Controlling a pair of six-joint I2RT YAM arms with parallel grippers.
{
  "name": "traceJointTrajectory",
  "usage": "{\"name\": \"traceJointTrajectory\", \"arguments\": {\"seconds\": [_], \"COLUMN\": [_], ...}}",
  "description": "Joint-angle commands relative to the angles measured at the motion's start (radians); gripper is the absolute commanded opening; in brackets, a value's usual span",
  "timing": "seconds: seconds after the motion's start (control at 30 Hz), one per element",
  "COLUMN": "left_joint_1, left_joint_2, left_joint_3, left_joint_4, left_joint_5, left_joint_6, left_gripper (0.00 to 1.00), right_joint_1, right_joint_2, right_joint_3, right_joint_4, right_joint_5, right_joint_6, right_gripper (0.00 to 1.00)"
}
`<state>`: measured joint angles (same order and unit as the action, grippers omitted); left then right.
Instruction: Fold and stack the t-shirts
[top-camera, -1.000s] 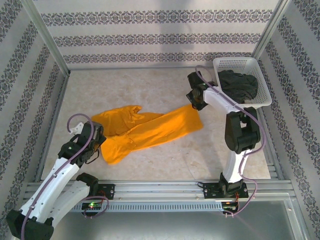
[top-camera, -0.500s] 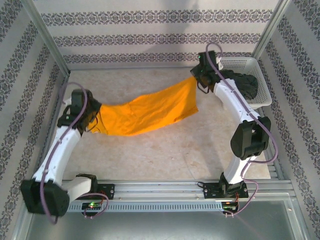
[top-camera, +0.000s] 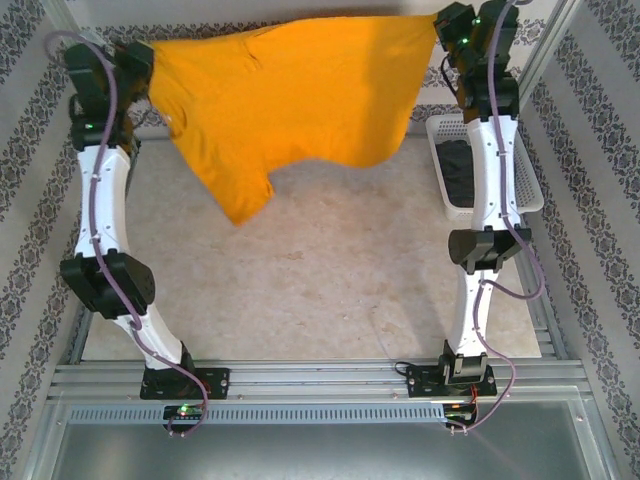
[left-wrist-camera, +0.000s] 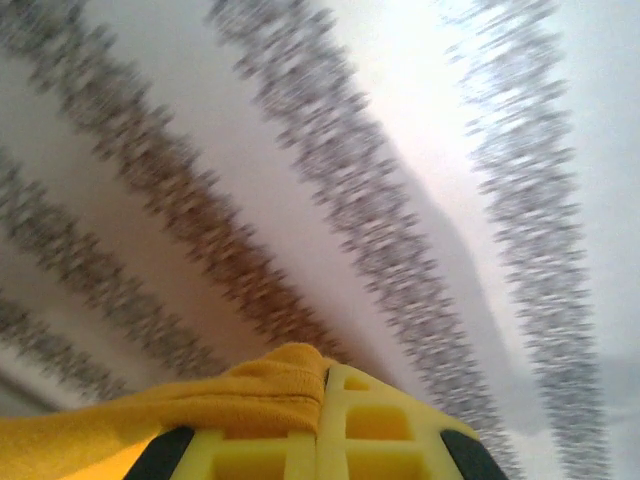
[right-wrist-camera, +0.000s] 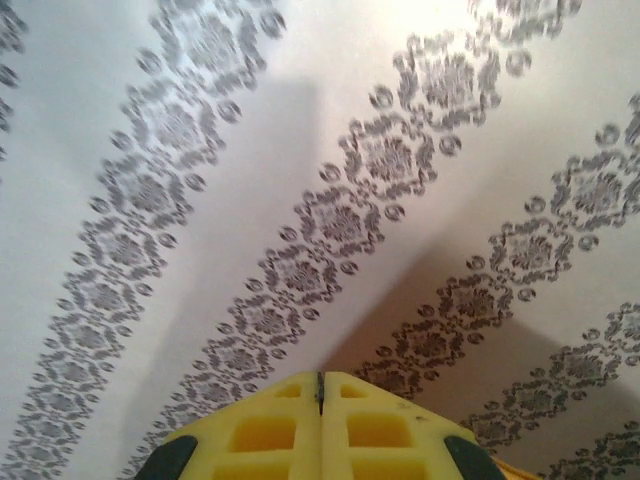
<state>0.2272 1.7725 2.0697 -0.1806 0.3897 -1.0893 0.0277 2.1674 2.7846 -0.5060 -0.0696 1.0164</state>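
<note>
Top external view: you see both arms reaching up from their bases at the near edge, over the beige counter (top-camera: 330, 280).
Charcoal grey t-shirt (top-camera: 458, 172): lies crumpled in the white lattice basket (top-camera: 436, 135) on the counter's right side, partly behind your right arm.
Orange-yellow t-shirt (top-camera: 290, 100): hangs spread in the air between the two grippers, clear of the counter, one flap drooping lowest toward the left.
Left gripper (top-camera: 140, 62): high at far left; the left wrist view shows its yellow jaws pinched on a fold of the orange cloth.
Right gripper (top-camera: 451, 27): high at far right, at the shirt's other top corner; in the right wrist view its jaws meet flush, with no cloth to be made out between them there.
Wallpaper (right-wrist-camera: 300, 200): grey patterned bands behind it all.
</note>
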Motion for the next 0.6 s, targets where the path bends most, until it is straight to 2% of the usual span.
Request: {"name": "traceJointTrajectory", "arguments": {"seconds": [0.0,0.1,0.27,0.33,0.37,0.43,0.5,0.53,0.57], "left_joint_1": [0.027,0.026,0.021,0.021,0.015,0.009,0.007,0.005,0.0], "left_joint_2": [-0.088,-0.211,-0.519,-0.614,-0.655,-0.705,-0.717,-0.72,-0.723], "left_joint_3": [0.024,-0.138,-0.645,-0.826,-0.923,-1.079,-1.174,-1.201,-1.218], "left_joint_4": [0.041,0.0,-0.206,-0.268,-0.273,-0.271,-0.315,-0.349,-0.391], "left_joint_5": [0.029,0.011,-0.146,-0.167,-0.173,-0.151,-0.13,-0.133,-0.141], "left_joint_6": [-0.017,-0.017,-0.016,-0.015,-0.014,-0.017,0.017,0.043,0.073], "left_gripper": [0.0,0.0,0.0,0.0,0.05,0.29,0.52,0.57,0.58], "right_joint_1": [-0.025,-0.026,0.002,0.026,0.038,0.07,0.084,0.086,0.087], "right_joint_2": [-0.163,-0.376,-0.731,-0.824,-0.868,-0.936,-0.975,-0.982,-0.985], "right_joint_3": [-0.169,-0.496,-1.141,-1.346,-1.456,-1.65,-1.812,-1.871,-1.909], "right_joint_4": [0.019,0.063,0.078,0.036,0.028,0.006,0.004,-0.023,-0.044], "right_joint_5": [-0.003,0.067,0.214,0.246,0.247,0.27,0.248,0.244,0.239], "right_joint_6": [-0.02,-0.045,-0.047,-0.046,-0.045,-0.017,0.004,0.017,0.013], "right_gripper": [0.0,0.0,0.0,0.0,0.0,0.0,0.31,0.42,0.48]}}
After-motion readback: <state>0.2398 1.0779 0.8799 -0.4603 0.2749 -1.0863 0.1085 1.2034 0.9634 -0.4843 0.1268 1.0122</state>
